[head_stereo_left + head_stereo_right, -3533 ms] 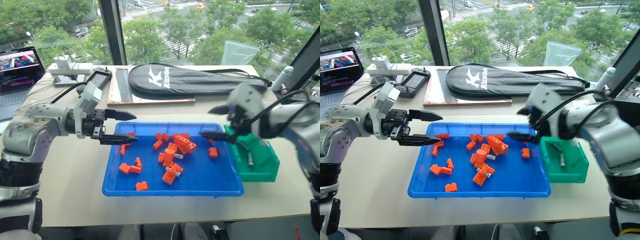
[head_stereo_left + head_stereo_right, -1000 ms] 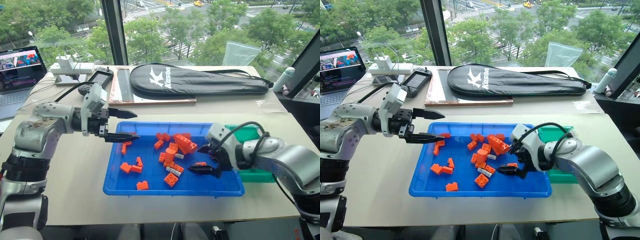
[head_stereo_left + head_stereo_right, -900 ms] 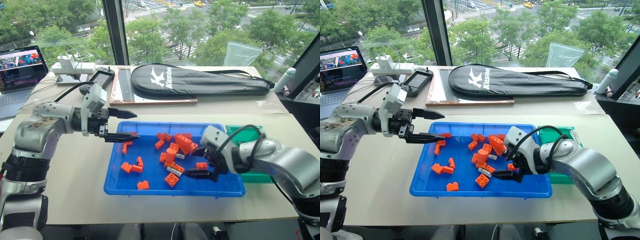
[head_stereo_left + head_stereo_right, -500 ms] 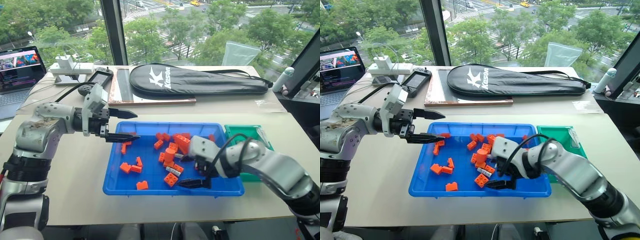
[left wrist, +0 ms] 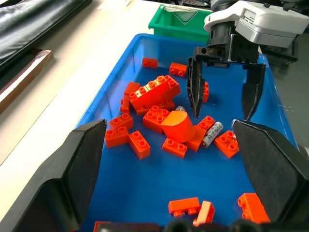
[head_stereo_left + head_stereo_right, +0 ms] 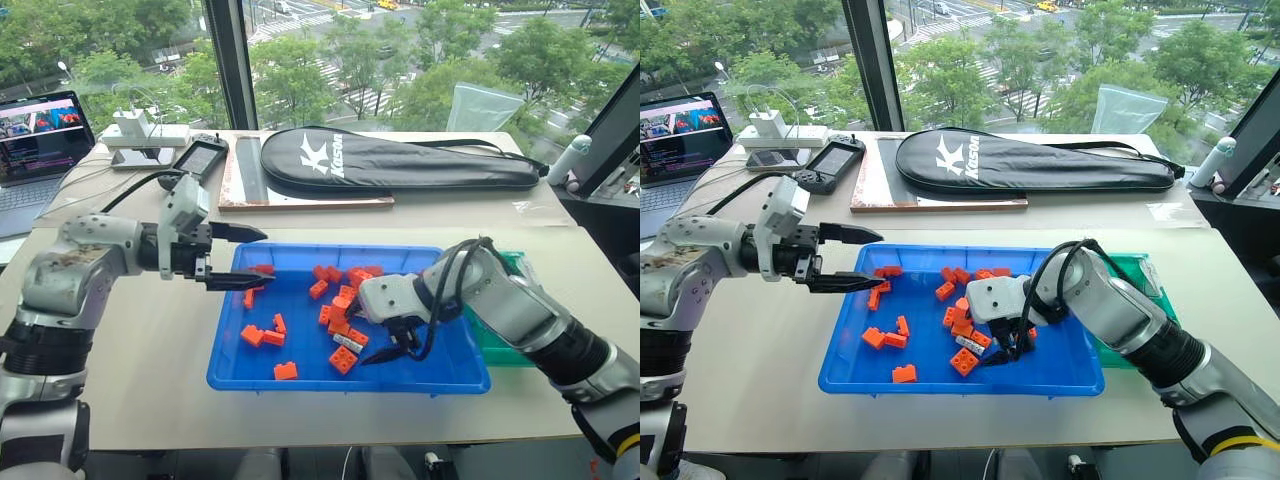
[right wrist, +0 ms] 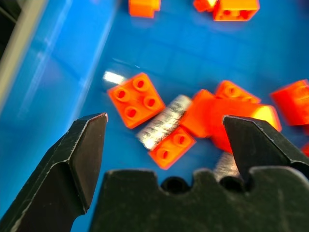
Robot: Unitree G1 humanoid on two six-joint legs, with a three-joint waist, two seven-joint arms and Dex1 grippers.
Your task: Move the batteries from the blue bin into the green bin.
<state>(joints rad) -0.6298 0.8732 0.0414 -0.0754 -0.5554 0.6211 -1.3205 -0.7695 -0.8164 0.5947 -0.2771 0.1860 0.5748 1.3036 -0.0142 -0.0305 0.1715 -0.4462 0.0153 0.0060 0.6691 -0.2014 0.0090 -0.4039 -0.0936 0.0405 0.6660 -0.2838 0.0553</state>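
Over blue bin (image 6: pixel 300 375) centre: right gripper (image 5: pixel 223 108) swung in from 3 o'clock, jaws open, straddling battery (image 5: pixel 212 134); left gripper (image 6: pixel 240 258) open, idle. Grasp imminent.

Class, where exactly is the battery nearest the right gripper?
The battery lies in the blue bin, among orange bricks, below the open right gripper.

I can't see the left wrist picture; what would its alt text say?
The right end effector, fingers open and pointing down, hangs over a grey battery lying among orange bricks in the blue bin. The left end effector frames the view with its own open fingers, and the green bin sits beyond the blue one.
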